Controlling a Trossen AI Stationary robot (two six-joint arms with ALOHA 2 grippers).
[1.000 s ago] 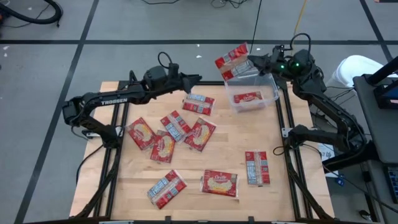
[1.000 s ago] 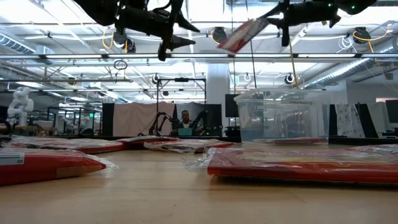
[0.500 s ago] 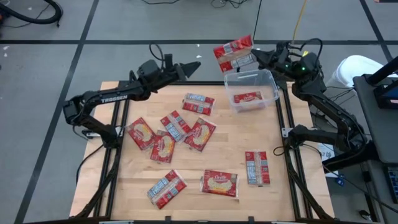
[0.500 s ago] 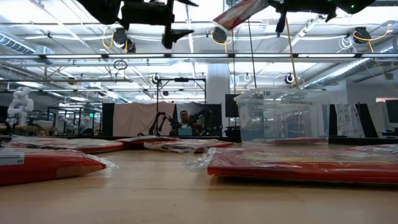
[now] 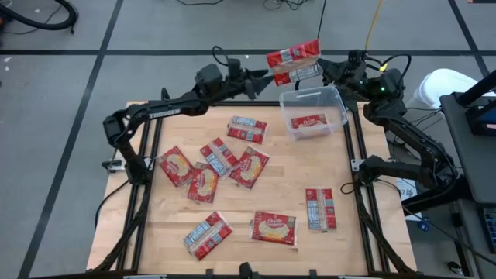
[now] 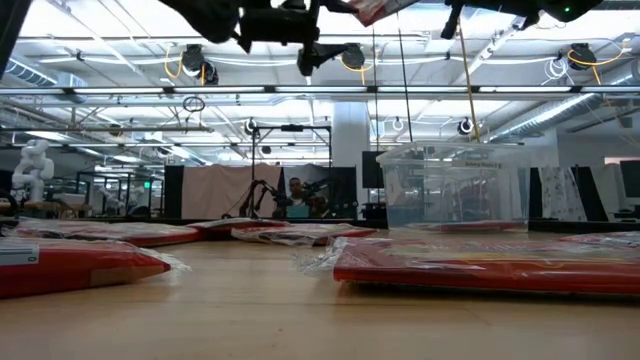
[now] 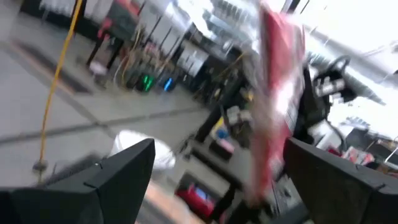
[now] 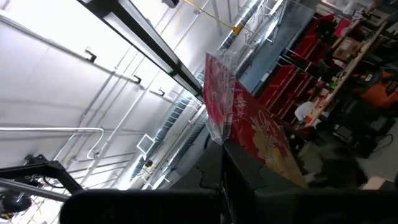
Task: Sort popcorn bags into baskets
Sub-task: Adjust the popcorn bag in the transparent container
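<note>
Flat red popcorn packets (image 5: 250, 167) on pale wooden counter (image 5: 287, 186); some faces cream-yellow popcorn picture, others white-grey print. Clear see-through plastic tub (image 5: 336, 101), one red-and-cream packet (image 5: 308, 122) inside. Raised red packet (image 5: 294, 60) shows white-grey print. Dark arms; grey floor (image 5: 54, 155) with black lines.

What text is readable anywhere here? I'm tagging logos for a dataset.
"TROSSEN": seen only faintly on the left arm in the high view.
Popcorn bags: a cream script brand name on the red faces, too small to read.
White-grey panels on other bags: print too small to read.
Tub: a rim marking, not legible.
</note>
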